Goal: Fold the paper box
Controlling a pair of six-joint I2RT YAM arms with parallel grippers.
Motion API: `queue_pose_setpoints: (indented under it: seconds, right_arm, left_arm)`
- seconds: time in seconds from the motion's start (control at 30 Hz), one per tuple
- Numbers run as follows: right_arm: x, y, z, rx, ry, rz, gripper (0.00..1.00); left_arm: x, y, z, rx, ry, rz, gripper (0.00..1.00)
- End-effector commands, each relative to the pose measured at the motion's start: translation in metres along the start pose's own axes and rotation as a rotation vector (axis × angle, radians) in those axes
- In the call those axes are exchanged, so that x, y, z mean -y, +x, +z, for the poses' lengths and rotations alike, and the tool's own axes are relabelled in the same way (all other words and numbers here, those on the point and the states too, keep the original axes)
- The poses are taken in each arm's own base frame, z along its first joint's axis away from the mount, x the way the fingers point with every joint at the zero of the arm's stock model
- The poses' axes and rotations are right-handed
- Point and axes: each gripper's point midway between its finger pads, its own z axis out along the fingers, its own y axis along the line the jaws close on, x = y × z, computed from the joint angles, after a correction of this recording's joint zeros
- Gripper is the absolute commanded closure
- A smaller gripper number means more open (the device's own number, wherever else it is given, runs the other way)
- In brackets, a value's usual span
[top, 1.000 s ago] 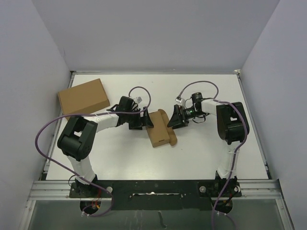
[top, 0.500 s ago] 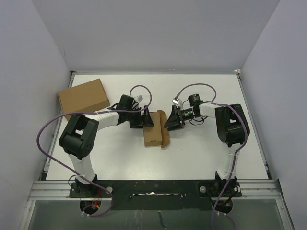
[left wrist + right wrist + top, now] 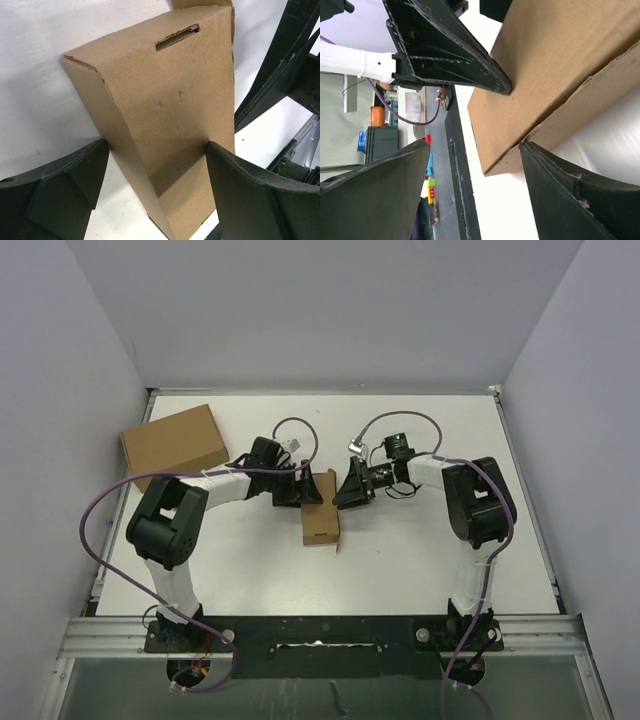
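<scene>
The paper box (image 3: 320, 522) is located near the middle of the surface (image 3: 430, 560), between the 2 arms and well apart from the larger plain box (image 3: 175, 440) at the far left. The body is judged to be largely formed: a flat rectangular shell is seen lying on the surface, with creased walls and a closed face. Along the right long side, a panel is raised between the 2 sets of fingers. In the left wrist view, a slot (image 3: 177, 37) cut in the cardboard face is seen unfilled. It is therefore judged that the closing flap is not yet tucked in, and that the final locking step is left to be done. Which tab belongs to that slot cannot be told.

The left fingers (image 3: 55, 192) are spread wide and are placed astride 1 edge of the box, with 1 finger over its top face and the other beside its left wall; a clamped hold is not shown. The right fingers (image 3: 570, 200) are likewise spread wide. Of these, 1 finger is set against a corner edge of the cardboard, while the other is kept apart from it. Nothing is held by this pair.
</scene>
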Motion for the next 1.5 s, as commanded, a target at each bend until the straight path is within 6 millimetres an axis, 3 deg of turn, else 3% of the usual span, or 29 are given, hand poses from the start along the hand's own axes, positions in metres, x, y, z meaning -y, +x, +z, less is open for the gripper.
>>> queue_pose_setpoints:
  seconds: [0.0, 0.17, 0.43, 0.67, 0.83, 1.0, 1.1, 1.33, 1.47]
  right_arm:
    - [-0.010, -0.009, 0.017, -0.018, -0.050, -0.073, 0.24]
    - [-0.011, -0.008, 0.020, -0.029, -0.056, -0.081, 0.24]
    - [-0.002, -0.010, -0.027, -0.010, 0.091, -0.284, 0.20]
    - [0.006, 0.000, -0.057, -0.087, 0.291, -0.642, 0.20]
    - [-0.010, 0.005, -0.067, -0.099, 0.305, -0.934, 0.21]
    - [-0.024, 0.042, -0.052, -0.183, 0.246, -1.464, 0.16]
    - [-0.005, 0.058, -0.042, -0.295, 0.288, -1.704, 0.14]
    - [0.025, 0.073, -0.025, -0.415, 0.331, -1.822, 0.27]
    - [0.030, 0.073, -0.014, -0.451, 0.351, -1.848, 0.37]
  left_arm:
    - [0.002, 0.011, 0.013, -0.050, 0.007, 0.005, 0.23]
    - [0.002, 0.012, 0.015, -0.056, 0.007, 0.004, 0.23]
    - [-0.006, 0.013, 0.014, -0.059, -0.003, -0.012, 0.23]
    - [-0.008, 0.011, 0.012, -0.056, -0.001, -0.017, 0.23]
    - [-0.008, 0.010, 0.011, -0.058, 0.001, -0.016, 0.23]
    - [-0.008, 0.010, 0.010, -0.063, 0.002, -0.016, 0.23]
    - [-0.008, 0.010, 0.010, -0.063, 0.001, -0.019, 0.23]
    - [-0.008, 0.010, 0.011, -0.065, 0.006, -0.022, 0.23]
    - [-0.008, 0.011, 0.011, -0.067, 0.010, -0.023, 0.23]
